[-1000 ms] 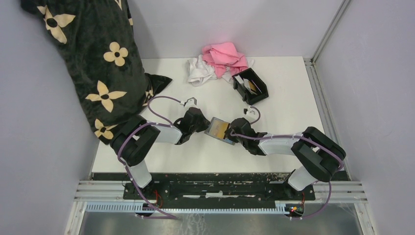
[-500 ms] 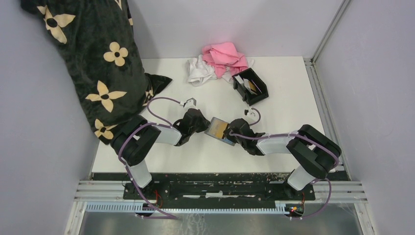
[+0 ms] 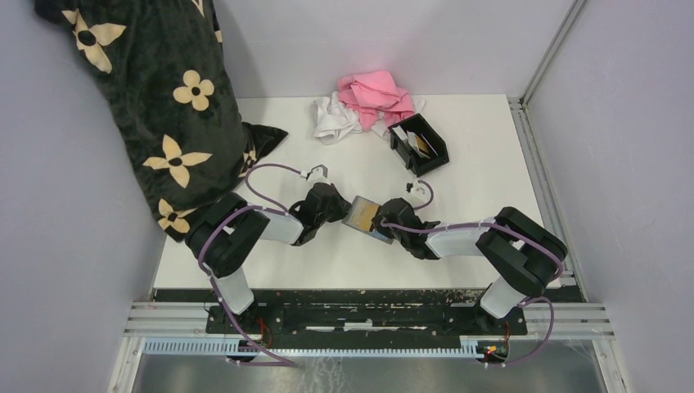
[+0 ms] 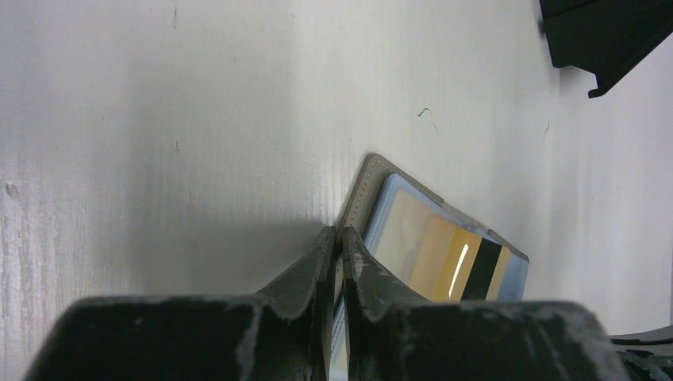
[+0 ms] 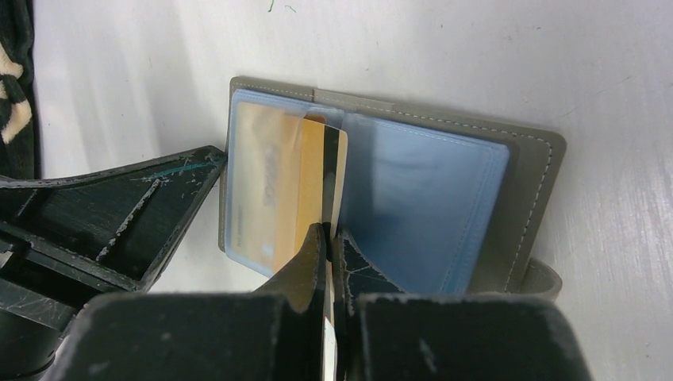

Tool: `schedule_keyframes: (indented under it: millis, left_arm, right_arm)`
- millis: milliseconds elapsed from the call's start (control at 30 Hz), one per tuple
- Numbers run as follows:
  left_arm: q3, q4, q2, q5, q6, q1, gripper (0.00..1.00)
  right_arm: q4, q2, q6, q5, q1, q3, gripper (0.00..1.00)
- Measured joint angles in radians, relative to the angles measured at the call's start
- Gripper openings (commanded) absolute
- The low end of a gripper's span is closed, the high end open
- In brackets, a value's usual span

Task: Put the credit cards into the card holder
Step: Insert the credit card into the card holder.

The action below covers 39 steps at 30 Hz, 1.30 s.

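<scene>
1. Under both arms, a flat white table (image 3: 483, 164) carries all items.
2. Far right of centre, the rigid black plastic open-topped box has cards (image 3: 417, 143) inside, well apart from both grippers.
3. Near centre, a flat grey folding wallet (image 3: 362, 217) is open; the left gripper (image 4: 340, 242) is clamped on its left edge.
4. The thin tan card with black stripe (image 5: 329, 175) sits partly out of the wallet's blue sleeve; the right gripper (image 5: 328, 238) is pinched together on it.

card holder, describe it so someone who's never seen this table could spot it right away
Start near the centre of the white table, between the two grippers. The card holder is the flat grey wallet there, lying open with a card in it. The black box, the other thing with cards in it, is open-topped and sits farther from the arms.
</scene>
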<state>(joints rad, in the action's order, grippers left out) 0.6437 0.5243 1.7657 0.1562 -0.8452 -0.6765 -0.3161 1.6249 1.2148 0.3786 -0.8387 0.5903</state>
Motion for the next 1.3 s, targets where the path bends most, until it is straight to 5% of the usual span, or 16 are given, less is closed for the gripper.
schedule_keyframes:
  millis: [267, 600, 1300]
  left_arm:
    - [-0.003, 0.007, 0.001, 0.001, 0.000, -0.001, 0.14]
    - [-0.011, 0.014, 0.000, 0.009, 0.000, -0.011, 0.14]
    - [-0.039, 0.022, -0.019, -0.035, -0.001, -0.040, 0.14]
  right_arm:
    - [0.034, 0.020, -0.008, 0.009, -0.011, 0.042, 0.02]
    - [0.131, 0.033, -0.036, 0.023, -0.026, 0.099, 0.30]
    - [0.298, -0.008, -0.088, 0.058, -0.065, 0.139, 0.45]
